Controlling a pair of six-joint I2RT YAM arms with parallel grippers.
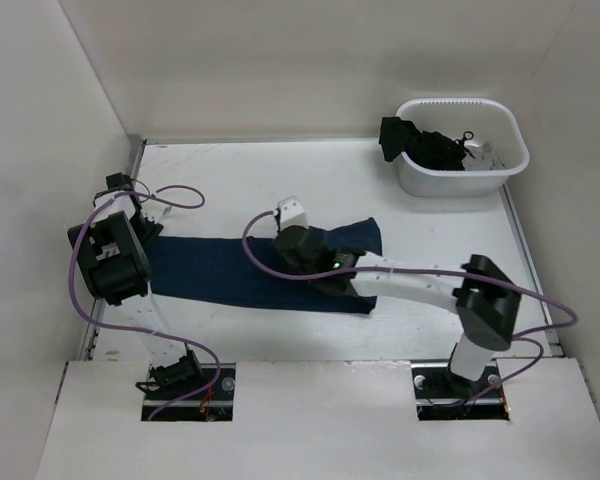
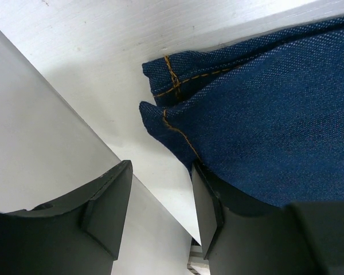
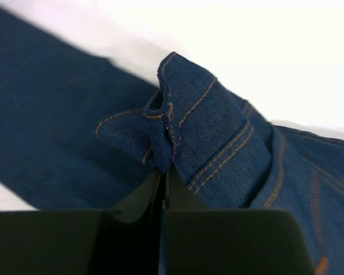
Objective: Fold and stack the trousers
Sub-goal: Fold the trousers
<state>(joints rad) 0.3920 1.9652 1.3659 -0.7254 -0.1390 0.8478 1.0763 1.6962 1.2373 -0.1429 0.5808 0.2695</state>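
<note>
The trousers [image 1: 230, 275] are dark navy denim with orange stitching, lying lengthwise across the table. My right gripper [image 1: 298, 252] is over their middle, shut on a raised fold of stitched denim [image 3: 218, 137]; its jaws [image 3: 165, 180] meet on the cloth. My left gripper [image 1: 148, 240] is at the trousers' left end, by the side wall. In the left wrist view it is open [image 2: 160, 200] with nothing between the fingers. The two leg hems [image 2: 264, 132] lie just past its right finger [image 2: 209, 212], which touches the denim edge.
A white basket [image 1: 460, 150] stands at the back right with a black garment [image 1: 430, 145] in it, partly hanging over its rim. White walls close in the table [image 1: 230, 180] at the left, back and right. Purple cables loop around both arms.
</note>
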